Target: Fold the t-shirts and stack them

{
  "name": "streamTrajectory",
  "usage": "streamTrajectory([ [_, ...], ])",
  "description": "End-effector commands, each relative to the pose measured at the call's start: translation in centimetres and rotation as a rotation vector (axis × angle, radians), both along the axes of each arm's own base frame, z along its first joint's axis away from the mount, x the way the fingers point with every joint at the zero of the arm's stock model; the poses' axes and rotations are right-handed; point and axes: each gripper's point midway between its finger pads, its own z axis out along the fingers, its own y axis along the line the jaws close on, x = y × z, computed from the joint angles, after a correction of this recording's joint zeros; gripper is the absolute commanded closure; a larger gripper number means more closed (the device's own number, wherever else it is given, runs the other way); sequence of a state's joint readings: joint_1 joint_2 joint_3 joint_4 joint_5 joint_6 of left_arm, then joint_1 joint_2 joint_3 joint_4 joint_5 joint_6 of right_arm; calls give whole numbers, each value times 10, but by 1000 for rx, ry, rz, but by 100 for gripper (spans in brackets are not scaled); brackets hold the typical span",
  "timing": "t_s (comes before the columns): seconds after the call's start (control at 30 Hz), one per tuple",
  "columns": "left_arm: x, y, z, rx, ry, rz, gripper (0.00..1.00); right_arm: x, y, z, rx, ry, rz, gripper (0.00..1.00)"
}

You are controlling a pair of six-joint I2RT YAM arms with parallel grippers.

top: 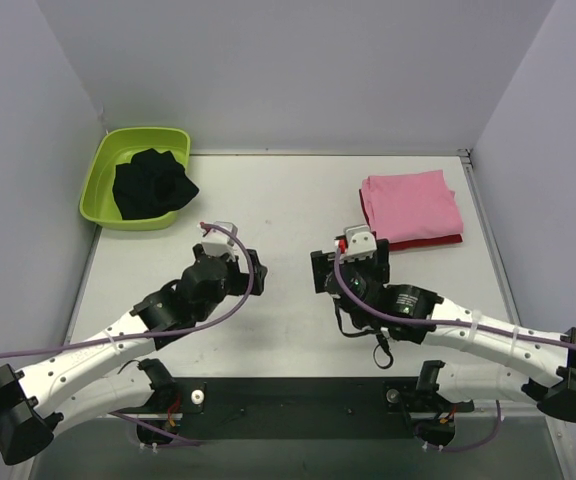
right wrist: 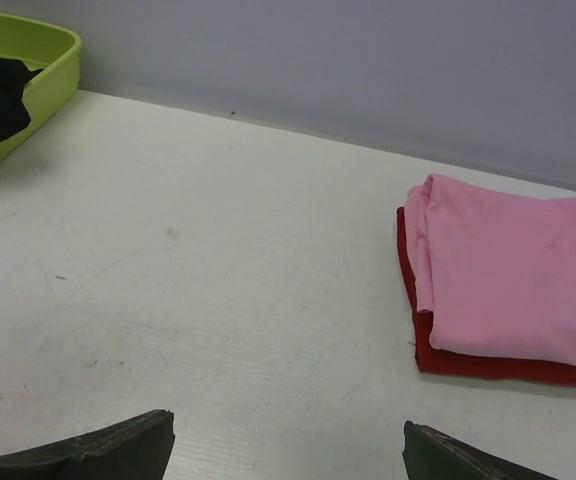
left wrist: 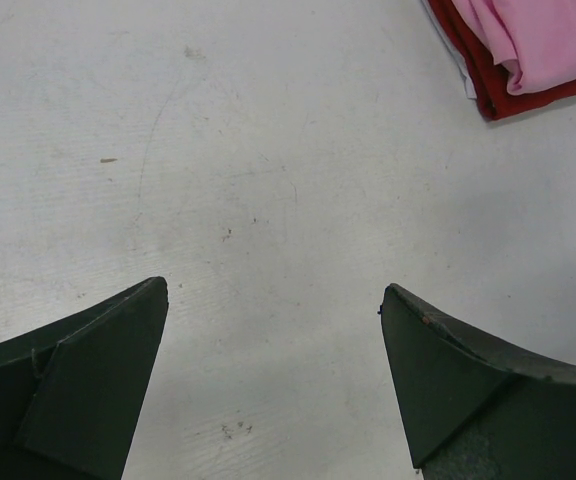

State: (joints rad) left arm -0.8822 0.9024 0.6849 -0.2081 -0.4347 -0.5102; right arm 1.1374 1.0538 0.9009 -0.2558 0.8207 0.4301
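Fingers [left wrist: 88, 385] of the left pincer [left wrist: 273, 298] stand wide apart, holding nothing, over bare table [left wrist: 268, 150]; the right pincer [right wrist: 288, 425] gapes just as wide and empty. Left wrist view catches only a corner of the stack. Right wrist view shows the folded light pink t-shirt [right wrist: 518, 270] lying on the deep red t-shirt [right wrist: 488, 366], far right on the table. Top view alone shows the whole lime green tub [top: 102, 162], far left, black cloth [top: 153, 185] bunched inside.

i see a lime green tub [top: 100, 170] at the far left corner of the white table [top: 288, 190], close to the grey left wall [top: 28, 150]. a crumpled black cloth [top: 153, 185] lies bunched inside it, reaching its right rim. the tabletop shows faint scuffs and specks.
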Motion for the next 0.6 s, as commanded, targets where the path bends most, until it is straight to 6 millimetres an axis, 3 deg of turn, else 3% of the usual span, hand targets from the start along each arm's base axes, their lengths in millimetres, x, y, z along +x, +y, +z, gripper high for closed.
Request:
streamTrajectory([
  [0.0,1,2,5,-45,-51,10,3,-2,7,-6,-25,-38,-37,0],
  [0.3,5,5,2,-13,-51,31,3,-3,38,2,-99,-77,-13,0],
  [0.43,6,4,-2,-6,-44,35,3,-6,55,-6,-64,-50,53,4],
  [0.57,8,5,-6,0,-41,46,3,2,58,-6,-34,-58,12,0],
])
